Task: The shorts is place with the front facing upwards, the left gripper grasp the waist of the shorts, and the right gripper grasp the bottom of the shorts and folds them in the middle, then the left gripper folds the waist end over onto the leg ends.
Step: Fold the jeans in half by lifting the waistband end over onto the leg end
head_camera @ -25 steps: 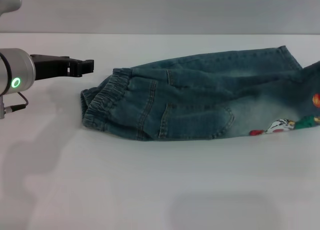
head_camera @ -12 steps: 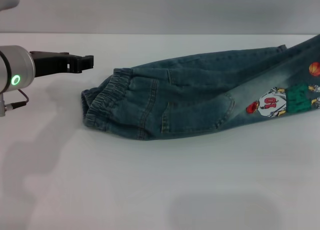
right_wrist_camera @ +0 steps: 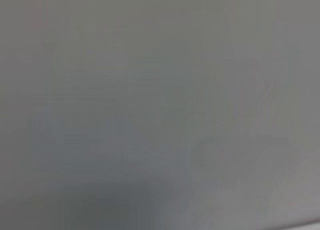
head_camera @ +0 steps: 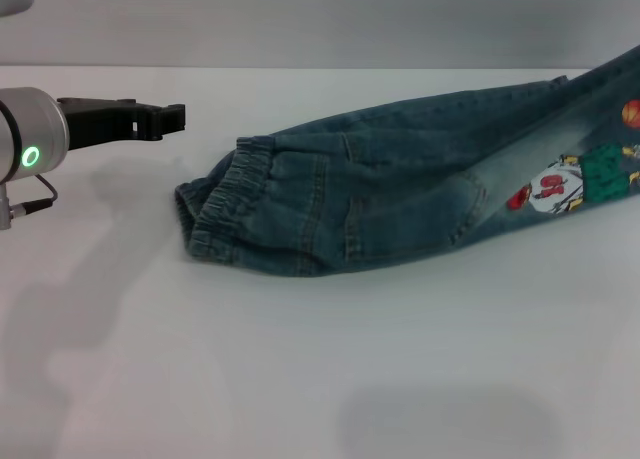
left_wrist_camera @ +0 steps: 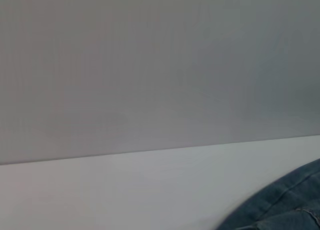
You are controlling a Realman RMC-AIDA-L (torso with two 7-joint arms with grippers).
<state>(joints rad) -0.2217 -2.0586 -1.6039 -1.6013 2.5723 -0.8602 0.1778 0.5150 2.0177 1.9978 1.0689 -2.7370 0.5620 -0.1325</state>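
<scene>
On the white table [head_camera: 300,379], the shorts [head_camera: 400,189] run off frame at 3 o'clock, hems unseen; cartoon patch [head_camera: 560,184] lettering unreadable. Left pincer [head_camera: 175,119], at 9 o'clock, empty; its spread I cannot tell.

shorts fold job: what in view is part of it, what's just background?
Part of the job:
- shorts, lying on their side
- the waist of the shorts, elastic band towards the left gripper
- left gripper, hovering off the waist, not touching

Not part:
- white table
- grey wall
- cartoon print on the leg

Right gripper not in view.
</scene>
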